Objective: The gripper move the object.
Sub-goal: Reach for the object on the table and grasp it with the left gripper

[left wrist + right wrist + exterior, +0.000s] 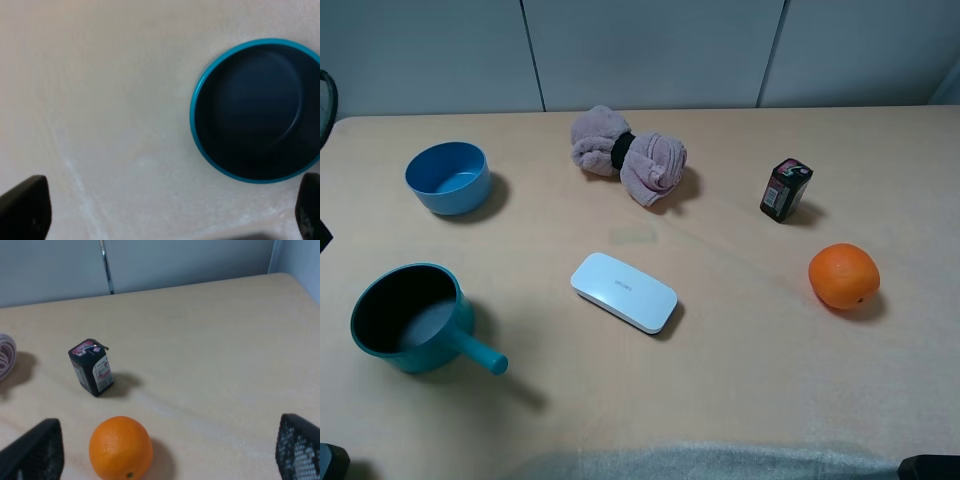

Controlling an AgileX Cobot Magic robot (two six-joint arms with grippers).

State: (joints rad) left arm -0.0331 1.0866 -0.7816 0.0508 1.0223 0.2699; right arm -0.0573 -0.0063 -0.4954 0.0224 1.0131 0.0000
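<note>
The object, a small teal saucepan (pixel 410 320) with a dark inside, sits at the table's front left, its straight handle (pixel 485 355) pointing toward the front right. In the left wrist view I look down into the saucepan (pixel 257 110). It lies ahead of my left gripper (pixel 172 202) and off toward one finger. That gripper is open, its black fingers (pixel 25 207) wide apart over bare table with nothing between them. My right gripper (pixel 165 452) is also open and empty, far from the saucepan.
A handleless blue bowl (pixel 447 177) stands at the back left and a pink rolled towel (pixel 628 153) at the back middle. A white case (pixel 623 292) lies in the centre. A black carton (pixel 786 189) and an orange (pixel 843 275) sit on the right, ahead of my right gripper.
</note>
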